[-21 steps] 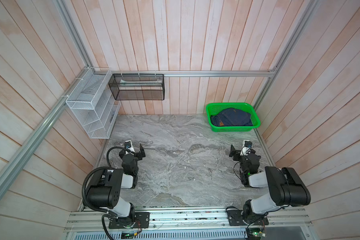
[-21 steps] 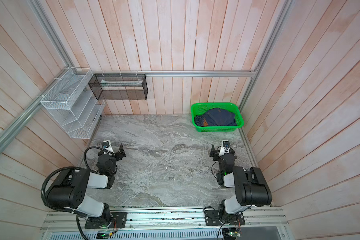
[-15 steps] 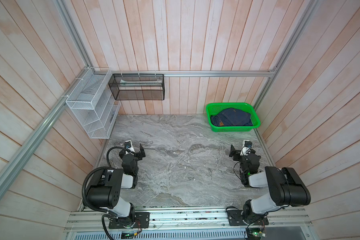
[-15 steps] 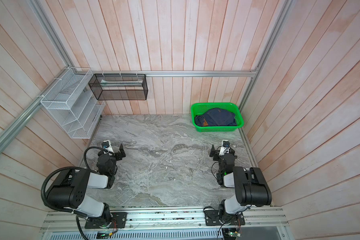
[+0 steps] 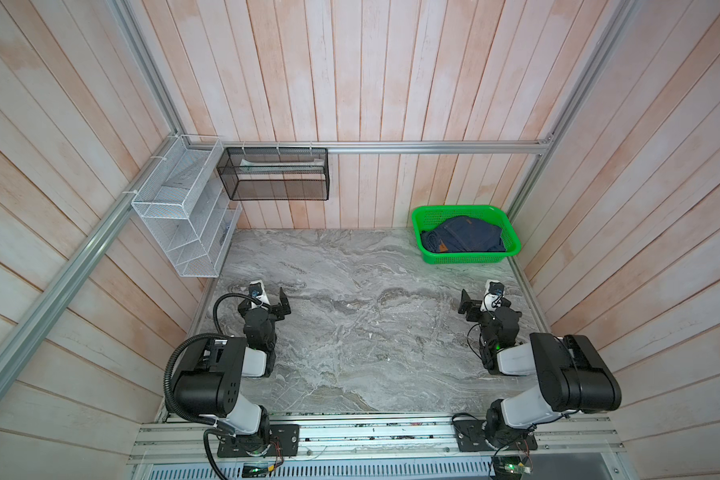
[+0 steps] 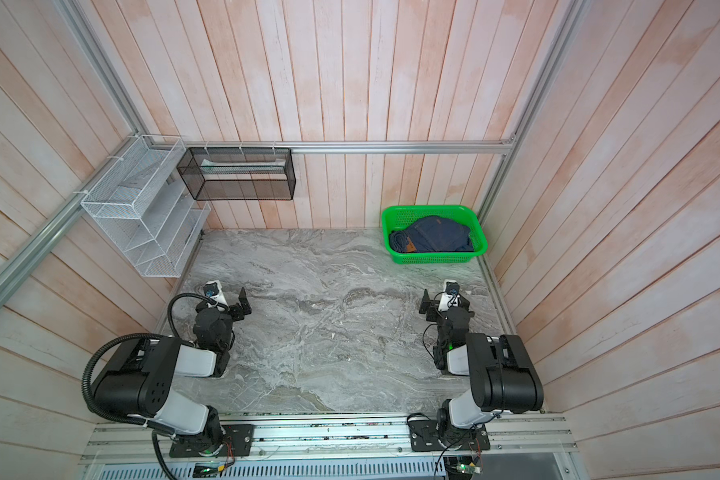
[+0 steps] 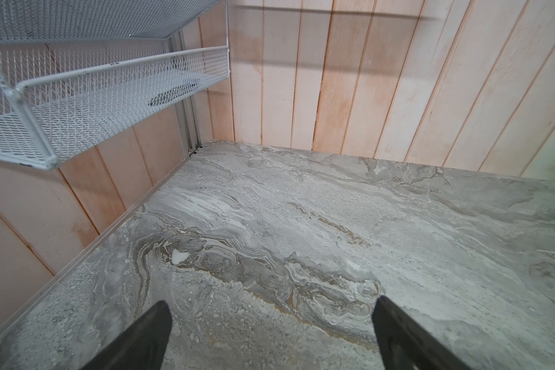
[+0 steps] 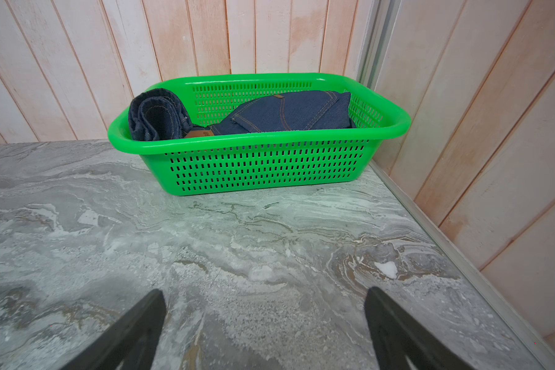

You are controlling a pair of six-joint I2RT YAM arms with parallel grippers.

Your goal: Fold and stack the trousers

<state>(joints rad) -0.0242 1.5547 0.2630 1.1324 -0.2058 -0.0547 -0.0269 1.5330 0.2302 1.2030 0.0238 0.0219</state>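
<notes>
Where your trousers (image 5: 470,237) lay: bunched inside the green basket (image 5: 466,259), two o'clock on the desk (image 5: 371,332).
Left claw (image 7: 269,307): spread wide, empty, nine o'clock.
Right claw (image 8: 265,294): equally wide, empty, three o'clock.

Both arms sit folded at the worktop's (image 5: 371,332) front edge, the left arm (image 5: 215,376) by its left edge, the right arm (image 5: 558,374) by its right. The left gripper (image 7: 269,307) and the right gripper (image 8: 265,298) hang low, jaws spread wide, gripping nothing.
</notes>
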